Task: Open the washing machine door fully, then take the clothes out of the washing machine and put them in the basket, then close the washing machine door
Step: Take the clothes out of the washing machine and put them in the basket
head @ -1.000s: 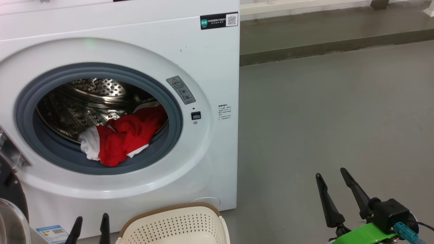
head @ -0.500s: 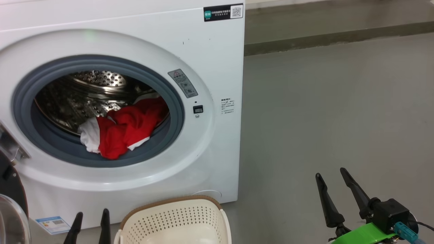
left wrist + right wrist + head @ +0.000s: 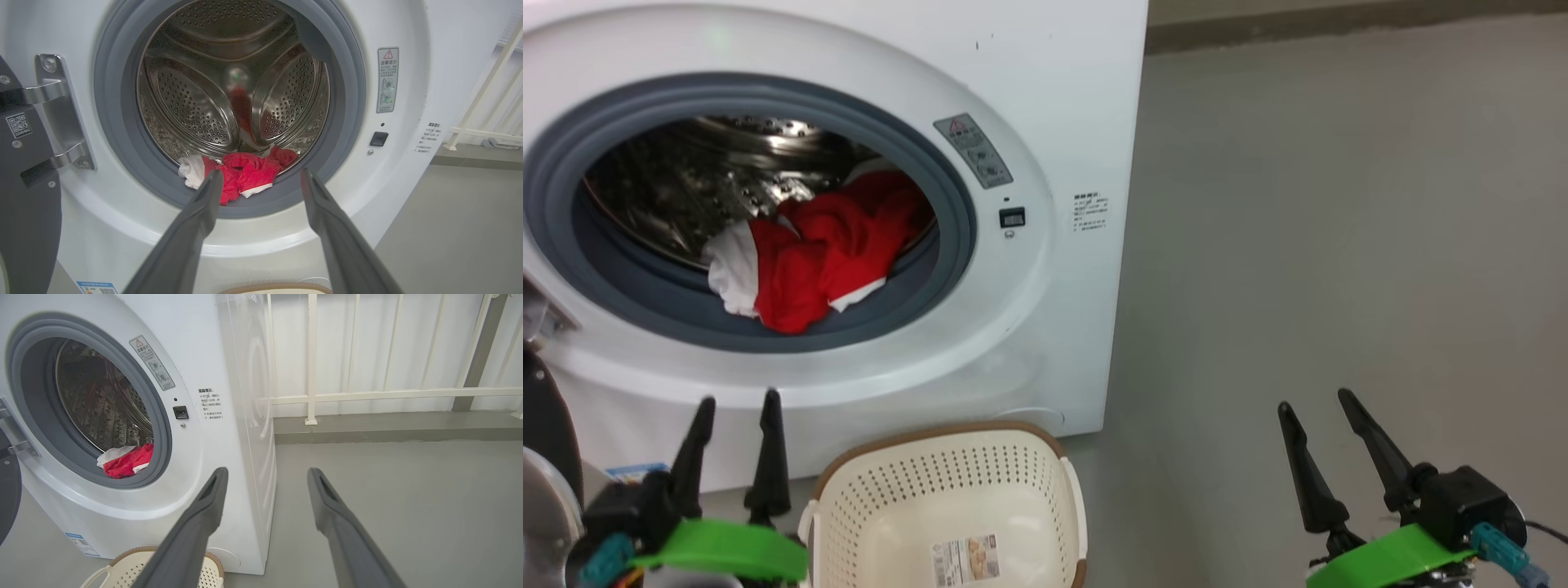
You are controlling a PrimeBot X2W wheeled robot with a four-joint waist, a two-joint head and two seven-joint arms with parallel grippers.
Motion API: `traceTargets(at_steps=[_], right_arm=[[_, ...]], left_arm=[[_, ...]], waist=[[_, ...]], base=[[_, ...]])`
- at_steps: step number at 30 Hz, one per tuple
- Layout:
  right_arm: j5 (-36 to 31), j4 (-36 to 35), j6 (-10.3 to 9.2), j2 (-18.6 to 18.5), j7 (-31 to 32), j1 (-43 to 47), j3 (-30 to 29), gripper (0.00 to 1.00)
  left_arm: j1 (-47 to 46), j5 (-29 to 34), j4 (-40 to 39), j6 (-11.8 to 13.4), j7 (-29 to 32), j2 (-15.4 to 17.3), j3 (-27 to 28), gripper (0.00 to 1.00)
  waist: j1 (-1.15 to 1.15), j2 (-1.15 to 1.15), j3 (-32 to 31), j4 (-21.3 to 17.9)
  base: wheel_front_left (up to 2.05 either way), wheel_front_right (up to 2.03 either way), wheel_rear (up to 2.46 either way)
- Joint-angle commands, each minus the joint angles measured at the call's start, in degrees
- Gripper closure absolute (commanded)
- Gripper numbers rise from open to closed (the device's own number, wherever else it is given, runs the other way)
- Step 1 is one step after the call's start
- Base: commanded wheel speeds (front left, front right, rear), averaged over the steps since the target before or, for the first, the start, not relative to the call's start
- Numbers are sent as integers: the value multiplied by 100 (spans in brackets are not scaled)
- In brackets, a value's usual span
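The white washing machine (image 3: 1045,98) stands with its door (image 3: 541,425) swung open at the far left, black rim showing. Red and white clothes (image 3: 809,253) lie at the drum's front lip, over the grey rubber ring. The cream basket (image 3: 947,434) sits on the floor in front of the machine, with a paper label inside. My left gripper (image 3: 738,400) is open and empty, left of the basket and below the drum opening. In the left wrist view the left gripper (image 3: 261,173) points at the clothes (image 3: 249,177). My right gripper (image 3: 1315,400) is open over bare floor, right of the machine.
Grey floor (image 3: 1339,204) spreads to the right of the machine. A white railing (image 3: 367,394) and a low kerb run behind it. The metal door hinge (image 3: 61,114) sits on the machine's left side, beside the open door (image 3: 24,204).
The head camera has tilted down, so the machine sits higher in the picture. My left gripper has moved towards the drum opening. The right gripper has barely moved.
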Motion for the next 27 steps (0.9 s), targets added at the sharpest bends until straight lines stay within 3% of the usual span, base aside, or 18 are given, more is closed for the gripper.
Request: traceTargets(at_steps=[1,27], right_arm=[[76,-180,36,-37,-37,-319,179,0],[-64,-319,36,-1,-37,-1311,362,0]], left_arm=[[-401,74,-43,60,-69,120,193,0],[-3926,10,2104,-232,-69,295,447,0]], waist=[[0,0,309,94],[0,0,2303,129]], base=[[0,0,0],[0,0,0]])
